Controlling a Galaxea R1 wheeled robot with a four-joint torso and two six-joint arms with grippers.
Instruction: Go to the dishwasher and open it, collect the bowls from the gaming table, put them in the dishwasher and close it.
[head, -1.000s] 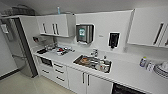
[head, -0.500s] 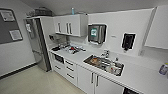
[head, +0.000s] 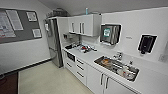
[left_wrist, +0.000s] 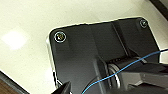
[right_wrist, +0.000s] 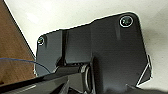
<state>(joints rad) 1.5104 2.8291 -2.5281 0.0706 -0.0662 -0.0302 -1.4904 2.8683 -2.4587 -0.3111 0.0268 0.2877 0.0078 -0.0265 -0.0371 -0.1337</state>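
The pale floor (head: 47, 80) is lying open in front of the robot, and a white counter (head: 87, 58) is running along the right-hand wall from the near corner to a tall steel fridge (head: 53, 42) at the far end. White wall cabinets (head: 83, 24) are hanging above the far half of it. A sink (head: 116, 66), holding crockery, is sitting in the near half.

A small dark-fronted panel (head: 71, 57) is showing under the counter just beside the fridge. This is judged a built-in microwave or oven, though its front is too blurred to confirm.

Step in hand, as judged: the turn left, away from the dishwasher, towards the table with the bowls.

Recommendations:
- The base should be turning further left, away from the counter and well apart from the drawer handles.
- It should be going on to the table.
- The arms should be staying tucked.

Both wrist cameras are looking down past the robot's own plate to the floor. How the jaws of either arm are standing cannot be told.
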